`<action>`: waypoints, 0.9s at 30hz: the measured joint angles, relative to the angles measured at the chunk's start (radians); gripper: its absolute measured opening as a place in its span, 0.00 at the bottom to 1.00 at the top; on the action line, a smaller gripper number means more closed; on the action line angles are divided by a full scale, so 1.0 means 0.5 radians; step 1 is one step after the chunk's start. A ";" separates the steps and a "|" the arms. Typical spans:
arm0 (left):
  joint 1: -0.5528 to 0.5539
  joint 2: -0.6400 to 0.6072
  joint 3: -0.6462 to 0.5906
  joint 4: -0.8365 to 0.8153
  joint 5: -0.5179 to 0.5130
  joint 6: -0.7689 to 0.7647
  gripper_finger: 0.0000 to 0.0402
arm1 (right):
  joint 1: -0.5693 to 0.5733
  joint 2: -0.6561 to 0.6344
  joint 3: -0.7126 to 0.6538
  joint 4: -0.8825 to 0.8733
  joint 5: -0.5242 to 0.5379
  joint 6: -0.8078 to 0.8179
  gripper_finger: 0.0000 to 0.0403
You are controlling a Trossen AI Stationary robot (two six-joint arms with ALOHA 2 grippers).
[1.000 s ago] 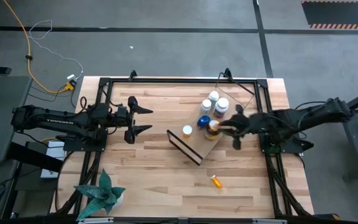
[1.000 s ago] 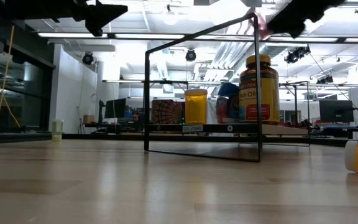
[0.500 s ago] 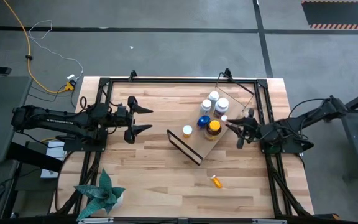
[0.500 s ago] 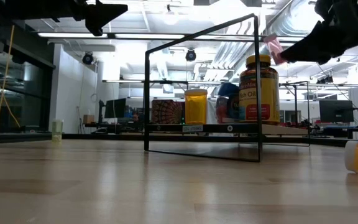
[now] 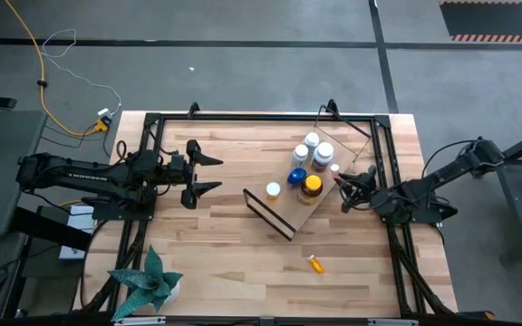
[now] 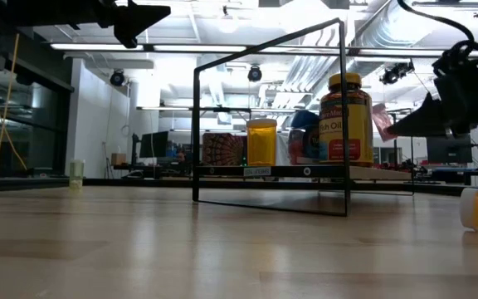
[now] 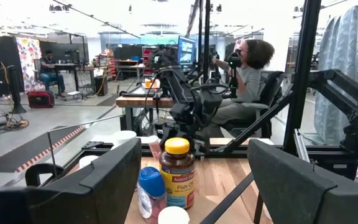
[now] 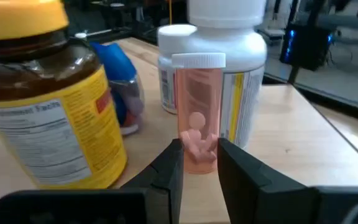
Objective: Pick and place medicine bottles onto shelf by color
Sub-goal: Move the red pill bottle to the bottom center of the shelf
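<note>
The wooden surface (image 5: pixel 216 244) carries the shelf (image 5: pixel 304 210) a little right of centre — a light board with a dark edge strip and thin black wire frame. On it stand the bottles: a large amber bottle (image 5: pixel 311 186) with a yellow cap, a blue bottle (image 5: pixel 297 177) at its 10 o'clock, three white bottles (image 5: pixel 308 148) toward 12, and a white-capped vial (image 5: pixel 273 190) at 9. A small orange vial (image 5: pixel 315 263) lies on its side on the surface at 6 o'clock from the shelf, well apart from it.

The left gripper (image 5: pixel 208 173) waits at 9 o'clock of the shelf, fingers apart, holding nothing.

The right gripper (image 8: pixel 198 163) is at the shelf's 3 o'clock edge, fingers clamped on a pink vial (image 8: pixel 197 106) — white-capped, upright, held between the fingertips at its base, just in front of a large white bottle (image 8: pixel 235 74), the amber one beside it.
</note>
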 joint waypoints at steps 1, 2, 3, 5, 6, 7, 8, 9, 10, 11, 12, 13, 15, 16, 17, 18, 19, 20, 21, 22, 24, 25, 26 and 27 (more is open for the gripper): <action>0.000 0.000 0.000 -0.001 0.000 0.000 0.70 | 0.000 -0.001 0.002 -0.037 0.011 0.046 0.19; 0.000 0.000 0.000 0.000 0.000 0.001 0.70 | 0.000 0.003 0.001 -0.045 0.037 0.062 0.19; 0.000 0.000 0.000 0.000 0.000 0.001 0.70 | 0.003 0.010 -0.001 -0.015 0.050 0.065 0.19; 0.000 0.000 0.000 0.001 0.000 -0.002 0.70 | 0.007 0.012 -0.001 0.002 0.068 0.042 0.19; 0.000 0.000 0.000 0.001 0.000 0.000 0.70 | 0.007 0.011 -0.001 0.021 0.070 0.036 0.19; 0.000 0.000 0.000 0.000 0.000 0.000 0.70 | 0.007 0.011 -0.001 0.035 0.072 0.041 0.19; 0.000 0.000 0.000 0.000 0.000 -0.003 0.70 | 0.006 0.011 -0.001 0.053 0.072 0.043 0.19; 0.000 0.000 0.000 0.001 0.000 -0.003 0.70 | 0.006 0.011 -0.001 0.090 0.073 0.041 0.19; 0.000 0.000 0.000 0.001 0.000 -0.001 0.70 | 0.005 0.011 -0.001 0.141 0.074 0.029 0.19; 0.000 0.000 0.000 0.001 0.000 0.000 0.70 | 0.005 0.012 -0.001 0.188 0.074 -0.002 0.19; 0.000 0.000 0.000 0.001 0.000 0.000 0.70 | 0.005 0.012 -0.001 0.246 0.075 -0.050 0.19; 0.000 0.000 0.000 0.002 0.000 0.000 0.70 | 0.005 0.012 -0.001 0.294 0.075 -0.102 0.19; 0.000 0.000 0.000 0.003 0.000 0.000 0.70 | 0.005 0.013 -0.001 0.341 0.089 -0.158 0.19; 0.000 0.000 0.000 0.005 0.000 0.000 0.70 | 0.005 0.023 -0.001 0.340 0.090 -0.155 0.19; 0.000 0.000 0.000 0.007 0.000 0.001 0.70 | 0.005 0.037 -0.001 0.329 0.092 -0.123 0.19; 0.000 0.000 0.000 0.013 0.000 0.001 0.70 | 0.005 0.062 -0.001 0.321 0.092 -0.080 0.19; 0.000 0.000 0.000 0.017 0.000 0.001 0.70 | 0.005 0.098 -0.001 0.329 0.093 -0.037 0.19; 0.000 0.000 0.000 0.018 0.000 0.002 0.70 | 0.005 0.141 -0.001 0.351 0.096 -0.007 0.19; 0.000 0.000 0.000 0.018 0.000 0.002 0.70 | 0.005 0.186 -0.002 0.393 0.107 -0.003 0.19; 0.000 0.000 0.000 0.018 0.000 0.002 0.70 | 0.005 0.237 -0.002 0.454 0.122 -0.020 0.19; 0.000 0.000 0.000 0.018 -0.005 0.002 0.70 | 0.004 0.336 -0.002 0.629 0.156 -0.135 0.19; 0.000 0.000 0.000 0.021 -0.009 0.002 0.70 | 0.004 0.387 -0.002 0.707 0.171 -0.203 0.19; 0.000 0.000 0.000 0.028 -0.015 0.002 0.70 | 0.004 0.437 -0.002 0.768 0.194 -0.248 0.19; 0.000 0.000 0.000 0.036 -0.015 0.002 0.70 | 0.004 0.483 -0.002 0.811 0.213 -0.278 0.19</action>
